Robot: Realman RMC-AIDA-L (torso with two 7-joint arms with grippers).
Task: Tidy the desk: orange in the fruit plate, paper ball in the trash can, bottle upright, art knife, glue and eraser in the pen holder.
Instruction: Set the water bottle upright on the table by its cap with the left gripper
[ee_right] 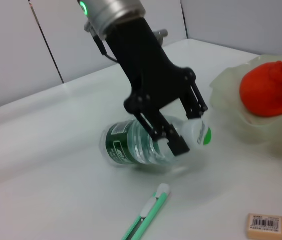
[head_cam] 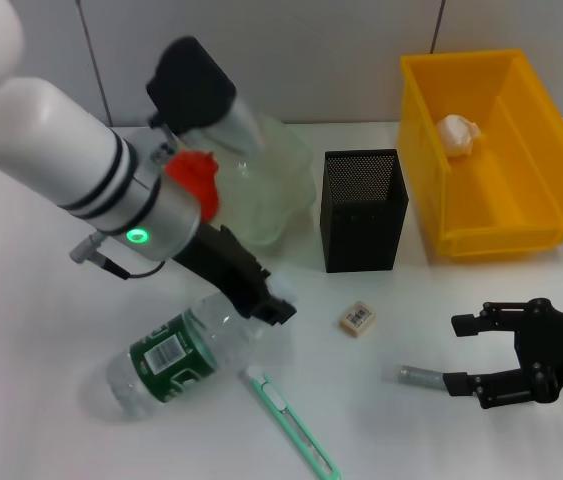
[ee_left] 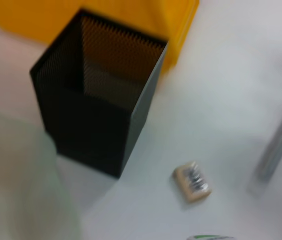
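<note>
The clear bottle (head_cam: 176, 358) with a green label lies on its side at the front left. My left gripper (head_cam: 259, 296) is shut on the bottle (ee_right: 141, 147) near its white cap. The orange (head_cam: 193, 180) rests in the translucent fruit plate (head_cam: 279, 185). A paper ball (head_cam: 458, 133) lies in the yellow trash can (head_cam: 491, 215). The black mesh pen holder (head_cam: 363, 210) stands at the centre. In front of it lie the eraser (head_cam: 358, 319), the green art knife (head_cam: 291, 418) and the grey glue stick (head_cam: 419, 376). My right gripper (head_cam: 459, 353) is open, just right of the glue.
The left arm's white forearm (head_cam: 51, 140) reaches across the left side of the table and covers part of the fruit plate. In the left wrist view the pen holder (ee_left: 95, 110) stands against the yellow trash can (ee_left: 130, 20), with the eraser (ee_left: 193, 181) in front.
</note>
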